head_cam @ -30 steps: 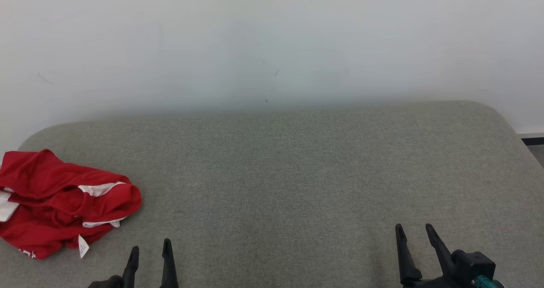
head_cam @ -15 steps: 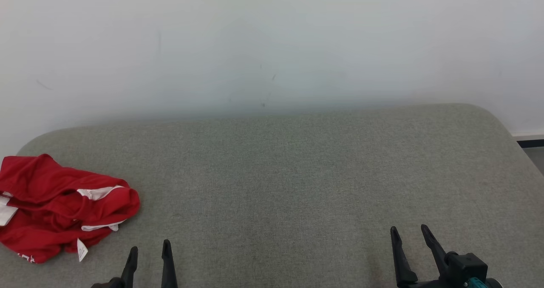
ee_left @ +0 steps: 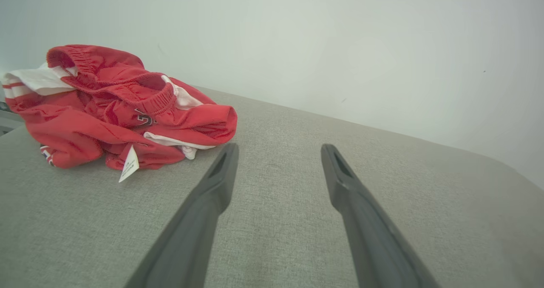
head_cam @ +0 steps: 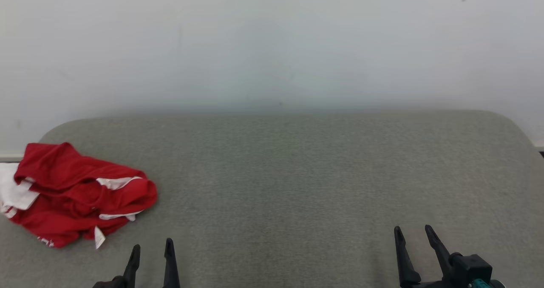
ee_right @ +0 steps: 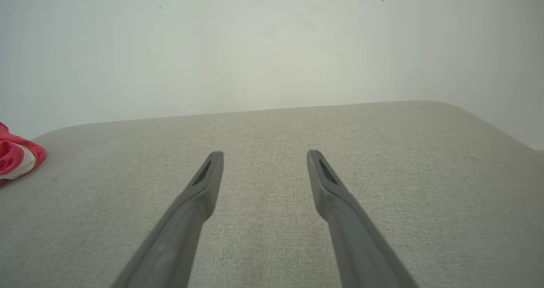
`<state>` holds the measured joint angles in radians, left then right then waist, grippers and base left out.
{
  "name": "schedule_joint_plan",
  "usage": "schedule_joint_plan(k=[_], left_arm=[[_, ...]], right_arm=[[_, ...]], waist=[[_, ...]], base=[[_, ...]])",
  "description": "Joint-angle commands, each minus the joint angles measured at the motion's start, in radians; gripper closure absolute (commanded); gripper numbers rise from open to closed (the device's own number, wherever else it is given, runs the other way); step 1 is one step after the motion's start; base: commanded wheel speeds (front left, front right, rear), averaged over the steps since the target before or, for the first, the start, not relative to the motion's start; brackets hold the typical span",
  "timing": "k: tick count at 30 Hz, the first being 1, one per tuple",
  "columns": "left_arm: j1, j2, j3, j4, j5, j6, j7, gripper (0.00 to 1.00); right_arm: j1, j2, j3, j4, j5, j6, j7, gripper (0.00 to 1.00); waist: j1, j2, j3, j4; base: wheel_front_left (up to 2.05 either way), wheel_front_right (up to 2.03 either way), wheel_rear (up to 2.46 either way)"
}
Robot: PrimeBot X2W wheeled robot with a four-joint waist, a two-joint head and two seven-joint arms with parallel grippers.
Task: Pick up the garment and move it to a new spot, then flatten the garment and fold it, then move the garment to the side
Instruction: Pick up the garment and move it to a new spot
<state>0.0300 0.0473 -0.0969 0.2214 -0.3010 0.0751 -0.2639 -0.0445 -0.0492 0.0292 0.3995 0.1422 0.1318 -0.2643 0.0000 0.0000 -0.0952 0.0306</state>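
A: Where is the red garment (head_cam: 80,194) lying?

B: It is lying crumpled at the left end of the grey fabric bench (head_cam: 297,173), with a white label (head_cam: 99,238) sticking out toward the robot.

A: What are the claws doing?

B: The left claw (head_cam: 152,243) is hovering near the garment, fingers spread wide, holding nothing. The right claw (head_cam: 412,227) is hovering well apart from it, also wide and empty. A pale wall (head_cam: 272,46) is rising behind the bench.
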Motion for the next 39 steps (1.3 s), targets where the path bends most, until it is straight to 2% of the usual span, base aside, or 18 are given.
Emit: schedule_joint_plan(k=[1, 3, 15, 21, 27, 39], left_arm=[[-0.005, 0.006, 0.003, 0.002, 0.012, 0.001, -0.001, 0.0], [-0.005, 0.006, 0.007, 0.002, 0.017, 0.002, -0.001, 0.0], [0.0, 0.006, 0.067, 0.008, 0.095, -0.01, -0.001, 0.0], [0.008, 0.006, 0.094, 0.01, 0.122, -0.02, -0.001, 0.0], [0.018, 0.005, 0.133, -0.009, 0.123, -0.014, -0.001, 0.0], [0.041, 0.005, 0.138, -0.028, 0.098, 0.01, -0.001, 0.0]], right_arm=[[0.005, -0.002, -0.003, -0.007, 0.012, -0.002, -0.001, 0.0], [0.004, -0.002, 0.0, -0.008, 0.014, -0.002, 0.0, 0.0], [0.016, -0.002, 0.025, -0.014, 0.051, -0.002, 0.0, 0.0], [0.015, -0.002, 0.041, -0.014, 0.068, -0.002, 0.0, 0.0], [-0.022, -0.002, 0.079, -0.007, 0.047, -0.002, 0.0, 0.0], [-0.056, -0.002, 0.107, 0.018, 0.038, -0.002, 0.0, 0.0]], waist=[[0.0, 0.0, 0.004, 0.07], [0.0, 0.0, 0.004, 0.088], [0.0, 0.0, 0.003, 0.335], [0.0, 0.0, 0.0, 0.423], [0.0, 0.0, 0.027, 0.449], [0.0, 0.0, 0.037, 0.456]], base=[[0.0, 0.0, 0.0], [0.0, 0.0, 0.0], [0.0, 0.0, 0.0], [0.0, 0.0, 0.0], [0.0, 0.0, 0.0], [0.0, 0.0, 0.0]])
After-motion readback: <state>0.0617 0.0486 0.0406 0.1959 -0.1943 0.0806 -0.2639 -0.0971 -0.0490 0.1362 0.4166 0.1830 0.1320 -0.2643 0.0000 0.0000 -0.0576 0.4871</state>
